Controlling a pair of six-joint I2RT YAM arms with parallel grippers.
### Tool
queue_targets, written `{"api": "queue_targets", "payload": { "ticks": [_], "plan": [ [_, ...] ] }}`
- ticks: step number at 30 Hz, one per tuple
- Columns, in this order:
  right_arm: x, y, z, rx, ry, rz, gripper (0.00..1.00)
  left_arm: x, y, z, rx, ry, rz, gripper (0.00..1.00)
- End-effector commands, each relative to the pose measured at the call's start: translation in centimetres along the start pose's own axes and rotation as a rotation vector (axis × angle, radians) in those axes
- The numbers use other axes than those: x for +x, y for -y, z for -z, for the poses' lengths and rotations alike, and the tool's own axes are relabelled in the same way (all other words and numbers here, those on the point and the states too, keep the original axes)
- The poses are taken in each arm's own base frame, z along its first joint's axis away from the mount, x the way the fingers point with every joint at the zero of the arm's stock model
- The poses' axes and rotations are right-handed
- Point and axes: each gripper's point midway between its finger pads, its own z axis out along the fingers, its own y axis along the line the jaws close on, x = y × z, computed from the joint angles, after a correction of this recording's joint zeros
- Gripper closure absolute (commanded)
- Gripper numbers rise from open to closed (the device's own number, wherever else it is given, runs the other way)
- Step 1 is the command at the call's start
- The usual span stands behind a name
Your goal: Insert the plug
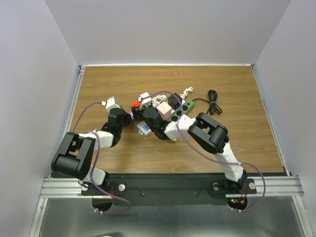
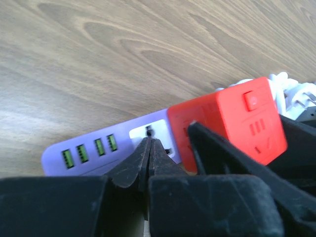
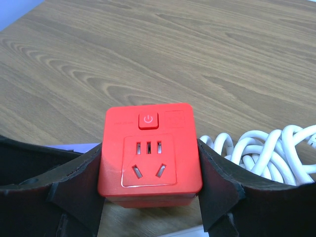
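The plug is a red cube adapter [image 3: 148, 153] with a power button and a socket face. My right gripper [image 3: 149, 163] is shut on its two sides, fingers [image 3: 79, 173] pressing the walls. In the left wrist view the red cube [image 2: 232, 118] stands at the right end of a purple power strip [image 2: 89, 153] with green USB ports and a white socket panel [image 2: 140, 133]. My left gripper [image 2: 149, 143] is shut with nothing between its fingers, tips over that white panel. The cube's underside and pins are hidden. From above, the red cube [image 1: 134, 105] sits between both wrists.
A coiled white cable [image 3: 266, 148] lies just right of the cube. A pink cube [image 1: 164, 110] and a dark green strip [image 1: 181, 109] crowd the table's middle, with a black cable bundle apart to the right. A small white and blue block [image 1: 143, 128] lies in front of them.
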Motion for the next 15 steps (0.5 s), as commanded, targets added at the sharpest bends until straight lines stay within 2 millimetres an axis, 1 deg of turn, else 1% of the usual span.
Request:
{"api": "queue_targets", "payload": {
  "ticks": [1, 2, 3, 4, 5, 7, 8, 9, 11, 12, 14, 15],
  "plan": [
    [29.6, 3.3, 16.7, 0.040, -0.976, 0.208, 0.99, -3.3, 3.4, 0.2, 0.095, 0.058, -0.035, 0.86],
    [29.0, 3.4, 16.3, 0.050, -0.959, 0.202, 1.00, -4.1, 3.7, 0.6, 0.102, 0.077, -0.038, 0.79],
    [28.1, 3.1, 15.6, 0.051, -0.933, 0.192, 0.99, -4.2, 3.6, 0.8, 0.093, 0.075, -0.045, 0.71],
    [27.5, 3.2, 15.1, 0.062, -0.917, 0.191, 1.00, -4.6, 3.7, 1.1, 0.093, 0.083, -0.056, 0.68],
    [26.6, 3.4, 14.3, 0.083, -0.888, 0.188, 1.00, -5.2, 3.7, 1.7, 0.089, 0.096, -0.059, 0.61],
    [25.8, 3.9, 13.5, 0.104, -0.866, 0.187, 0.99, -5.6, 3.6, 2.4, 0.087, 0.110, -0.066, 0.54],
    [25.2, 4.2, 13.0, 0.118, -0.851, 0.180, 0.99, -6.4, 3.8, 3.1, 0.092, 0.135, -0.066, 0.51],
    [24.4, 4.5, 12.6, 0.133, -0.836, 0.183, 1.00, -6.1, 3.3, 3.5, 0.079, 0.128, -0.073, 0.45],
    [23.4, 5.0, 12.0, 0.154, -0.813, 0.178, 1.00, -6.4, 3.0, 4.1, 0.068, 0.138, -0.080, 0.42],
    [22.2, 5.6, 11.4, 0.172, -0.788, 0.175, 1.00, -6.6, 2.6, 4.7, 0.055, 0.147, -0.083, 0.40],
    [21.2, 6.1, 10.8, 0.189, -0.769, 0.169, 1.00, -6.8, 2.4, 5.3, 0.048, 0.159, -0.084, 0.40],
    [20.2, 6.8, 10.2, 0.207, -0.748, 0.161, 1.00, -7.1, 2.3, 5.9, 0.050, 0.174, -0.078, 0.40]
  ]
}}
